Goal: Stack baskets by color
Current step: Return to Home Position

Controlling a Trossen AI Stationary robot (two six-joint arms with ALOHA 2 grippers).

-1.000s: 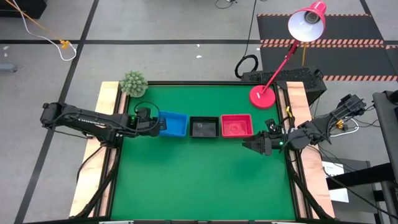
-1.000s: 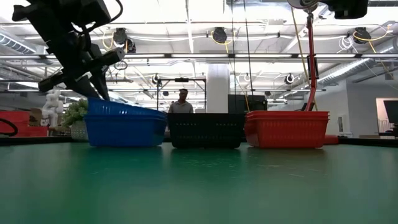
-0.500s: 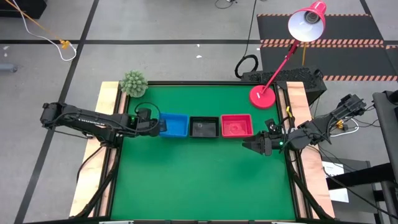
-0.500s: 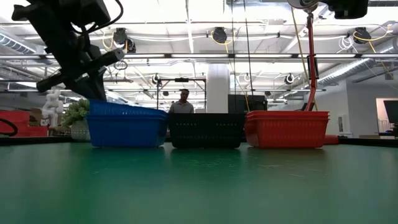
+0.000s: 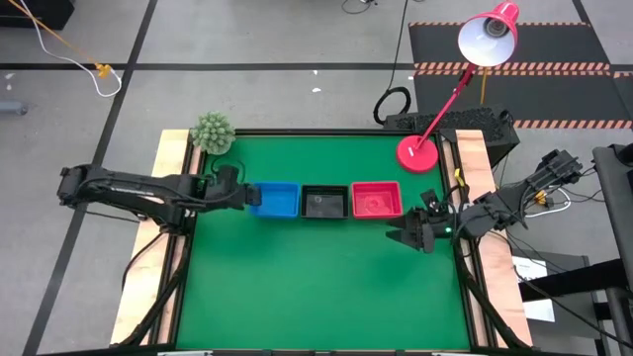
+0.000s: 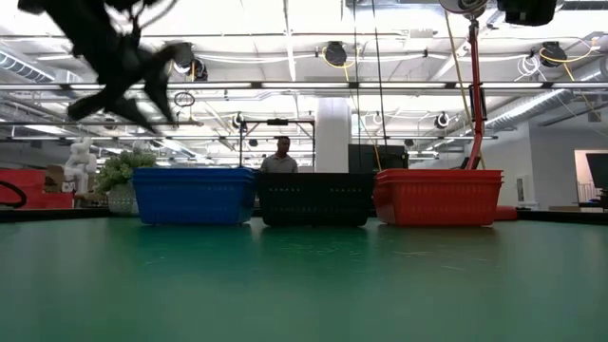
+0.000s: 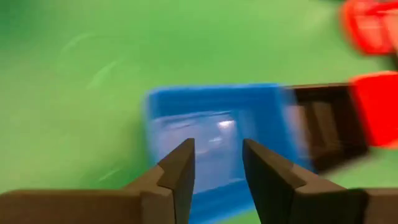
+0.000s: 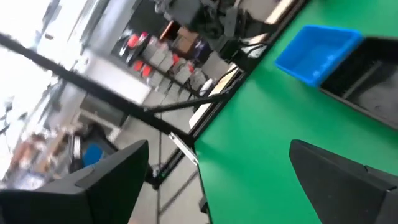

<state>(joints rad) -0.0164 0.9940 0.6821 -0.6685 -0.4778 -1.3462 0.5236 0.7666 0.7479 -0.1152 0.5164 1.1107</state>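
Observation:
Three stacks of baskets stand in a row across the table's far middle: blue (image 5: 277, 200), black (image 5: 324, 202) and red (image 5: 376, 199). In the low view the blue (image 6: 193, 195), black (image 6: 315, 199) and red (image 6: 438, 198) stacks rest level on the green mat. My left gripper (image 5: 242, 197) hovers open above the blue stack's left end (image 6: 142, 81), touching nothing; its wrist view shows the blue basket (image 7: 214, 134) below its fingers (image 7: 217, 165). My right gripper (image 5: 401, 235) waits open near the table's right edge, raised (image 8: 217, 180).
A red lamp base (image 5: 416, 153) stands at the far right corner, its head (image 5: 487, 35) beyond the table. A small plant (image 5: 212, 132) sits at the far left corner. Bare green mat (image 5: 316, 287) spreads on the near side. A person (image 6: 279, 157) stands in the room behind.
My left gripper has let go of the top blue basket's left end, opened, risen and drawn back a little toward the table's left edge. That basket, earlier tilted with its left end raised, now lies level in the blue stack.

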